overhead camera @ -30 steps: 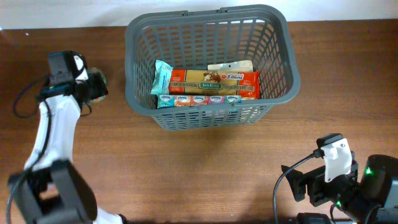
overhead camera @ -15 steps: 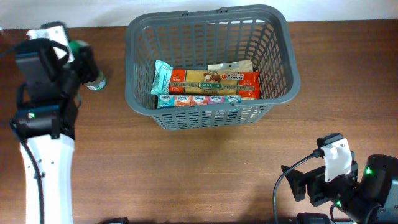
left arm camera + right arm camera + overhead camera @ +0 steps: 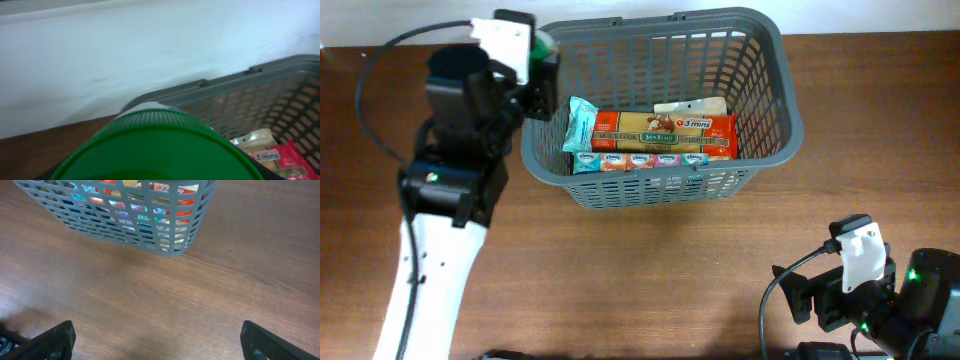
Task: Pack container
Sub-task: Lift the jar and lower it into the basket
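Note:
The container (image 3: 775, 90) is a dark grey slotted basket at the table's centre back, also in the left wrist view (image 3: 280, 67) and the right wrist view (image 3: 165, 245). Inside lie a teal packet (image 3: 579, 120), a red pasta box (image 3: 665, 130), a beige packet (image 3: 692, 106) and a strip of tissue packs (image 3: 640, 160). My left gripper (image 3: 540, 62) hangs over the container's left rim, shut on a green-lidded jar (image 3: 543, 42). The green lid (image 3: 160, 145) fills the lower left wrist view and hides the fingers. My right gripper (image 3: 160, 342) is open over bare wood near the front right.
The brown wooden table (image 3: 650, 270) spreads in front of the container. A white wall (image 3: 125, 55) rises behind the container. My right arm (image 3: 865, 290) with its cables sits at the front right corner.
My left arm has lifted the green-lidded jar off the table at the left and carried it right, up to the container's left rim. The right arm has not moved.

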You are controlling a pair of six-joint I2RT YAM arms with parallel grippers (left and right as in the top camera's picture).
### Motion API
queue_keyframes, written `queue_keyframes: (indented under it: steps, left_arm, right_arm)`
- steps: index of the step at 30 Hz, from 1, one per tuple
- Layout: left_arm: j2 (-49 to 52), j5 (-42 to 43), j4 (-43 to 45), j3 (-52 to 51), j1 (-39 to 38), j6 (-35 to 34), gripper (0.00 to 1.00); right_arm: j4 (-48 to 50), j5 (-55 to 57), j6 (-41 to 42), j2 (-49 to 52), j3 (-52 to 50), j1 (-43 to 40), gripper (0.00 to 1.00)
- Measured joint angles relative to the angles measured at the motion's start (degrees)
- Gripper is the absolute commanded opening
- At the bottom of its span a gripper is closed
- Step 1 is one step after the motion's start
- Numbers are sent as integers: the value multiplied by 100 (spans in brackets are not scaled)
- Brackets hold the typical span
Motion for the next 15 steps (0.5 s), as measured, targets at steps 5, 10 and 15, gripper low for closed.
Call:
queue_keyframes:
  steps: [5,10,15]
  left_arm:
    - [542,55,81,4,-369,7,24]
    - [1191,79,256,4,-581,22,26]
    - [1631,79,271,4,-625,22,36]
  right_arm:
    - [2,0,0,0,0,0,99]
    - [0,0,4,0,0,0,99]
    - [0,0,0,0,0,0,99]
